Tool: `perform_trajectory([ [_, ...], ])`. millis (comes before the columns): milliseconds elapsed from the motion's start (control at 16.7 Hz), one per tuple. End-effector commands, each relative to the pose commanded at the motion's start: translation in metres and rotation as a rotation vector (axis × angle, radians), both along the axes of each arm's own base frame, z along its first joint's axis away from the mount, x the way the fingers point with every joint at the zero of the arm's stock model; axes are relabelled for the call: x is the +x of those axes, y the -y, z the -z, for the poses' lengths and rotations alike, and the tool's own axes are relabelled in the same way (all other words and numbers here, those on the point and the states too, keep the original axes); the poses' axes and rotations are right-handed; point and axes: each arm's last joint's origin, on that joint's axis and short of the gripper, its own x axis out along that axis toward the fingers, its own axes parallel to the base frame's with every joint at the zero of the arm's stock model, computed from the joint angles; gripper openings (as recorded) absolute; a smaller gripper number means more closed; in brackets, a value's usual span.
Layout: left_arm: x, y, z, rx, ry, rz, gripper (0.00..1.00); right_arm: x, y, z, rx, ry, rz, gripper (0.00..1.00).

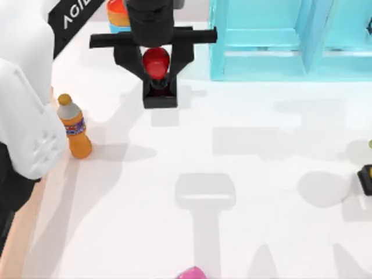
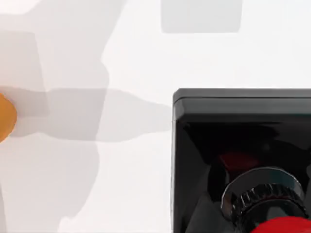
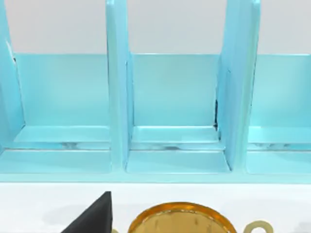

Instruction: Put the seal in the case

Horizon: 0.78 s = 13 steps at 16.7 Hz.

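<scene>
Left gripper (image 1: 156, 65) clamped on the seal (image 1: 157, 78), far side of the table (image 1: 232, 174), just left of the case (image 1: 290, 40).

Largest first: the blue case sits at the back right, its compartments open. On the left arm, white lettering reads "AGIL", the rest cut off. The bottle (image 1: 74, 127) stands at left, its label unreadable. The seal's red knob sits between the fingers, black base below. Right gripper's state: cannot tell.
</scene>
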Motion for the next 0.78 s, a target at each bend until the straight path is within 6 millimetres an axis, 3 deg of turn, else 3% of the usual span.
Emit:
perform_trajectory([
  [180,0.021,-0.085,-0.022,-0.012,0.077,-0.065,0.00,0.000,0.000,0.000,0.000,0.000,0.000,1.00],
  [360,0.018,-0.182,-0.038,0.011,0.120,-0.115,0.00,0.000,0.000,0.000,0.000,0.000,0.000,1.00],
  [540,-0.013,-0.253,-0.038,0.045,0.083,-0.089,0.00,0.000,0.000,0.000,0.000,0.000,0.000,1.00],
  [780,-0.064,-0.304,-0.027,0.051,-0.020,-0.006,0.00,0.000,0.000,0.000,0.000,0.000,0.000,1.00],
])
